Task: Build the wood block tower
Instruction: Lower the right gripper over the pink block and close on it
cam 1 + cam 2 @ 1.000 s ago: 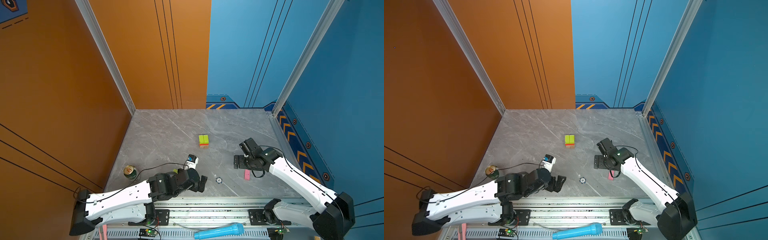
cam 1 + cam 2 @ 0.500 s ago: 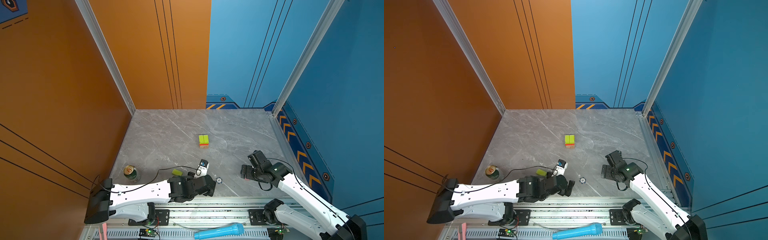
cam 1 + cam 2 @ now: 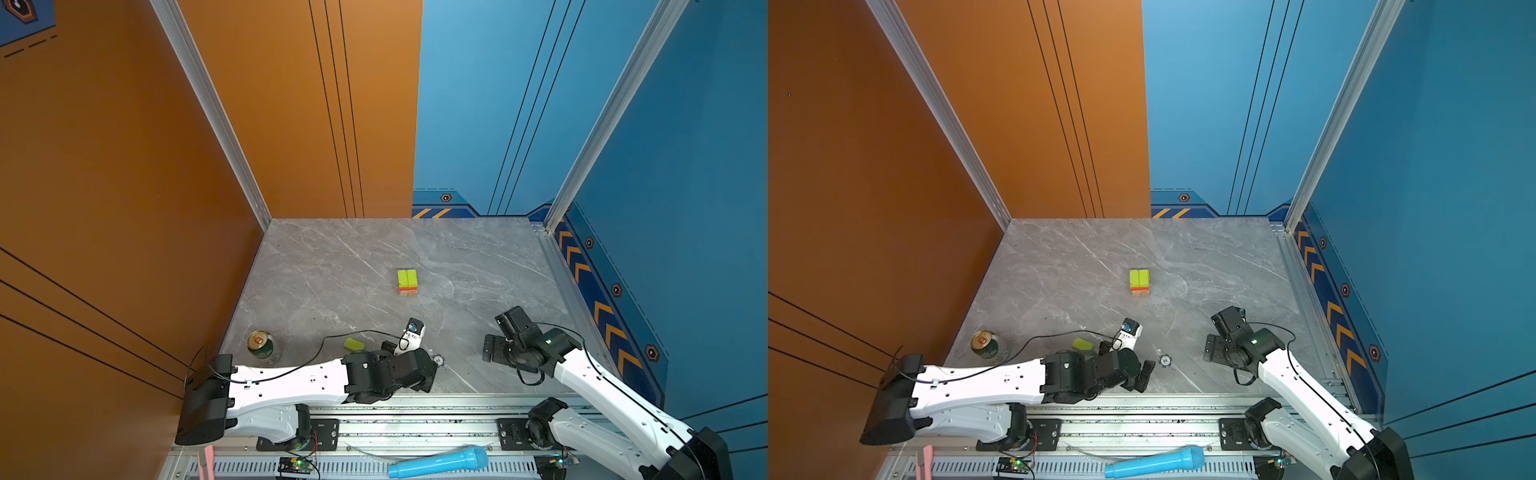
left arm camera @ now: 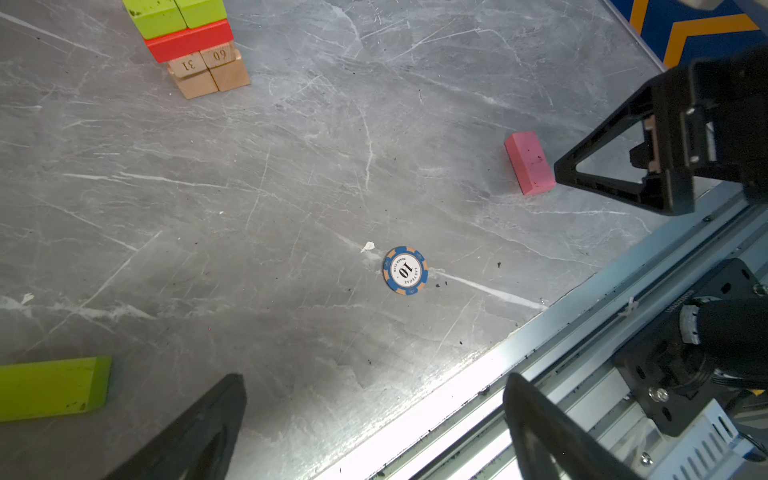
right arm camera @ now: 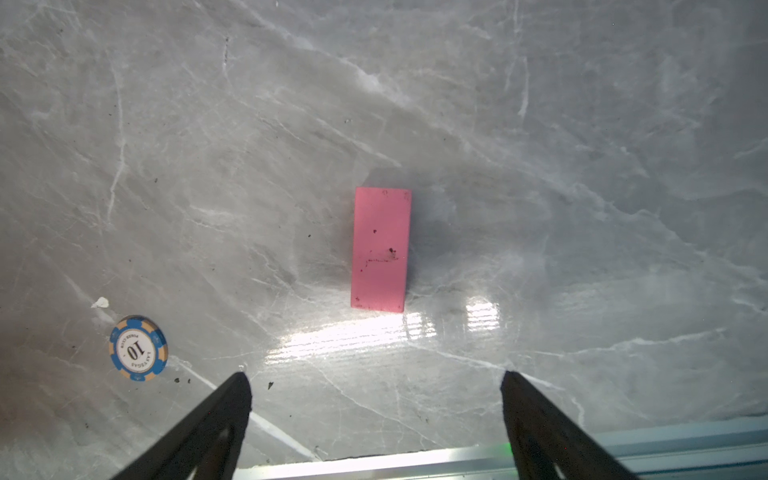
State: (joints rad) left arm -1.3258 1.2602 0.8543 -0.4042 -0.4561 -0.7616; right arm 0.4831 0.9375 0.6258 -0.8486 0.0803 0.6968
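Left wrist view shows the tower (image 4: pixel 195 45) partly built, tan at the base, red above, lime green on top; a pink block (image 5: pixel 380 249) and a loose lime green block (image 4: pixel 50 388) lie unstacked on the table (image 4: pixel 291 187), left pincer (image 4: pixel 374 380) and right pincer (image 5: pixel 374 376) both wide, empty.

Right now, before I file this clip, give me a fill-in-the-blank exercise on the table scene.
The top layer of the tower is coloured ___.
The loose block lying ahead of the open right tool is ___.
The poker chip shows the number ___.
Missing words: lime green; pink; 10.
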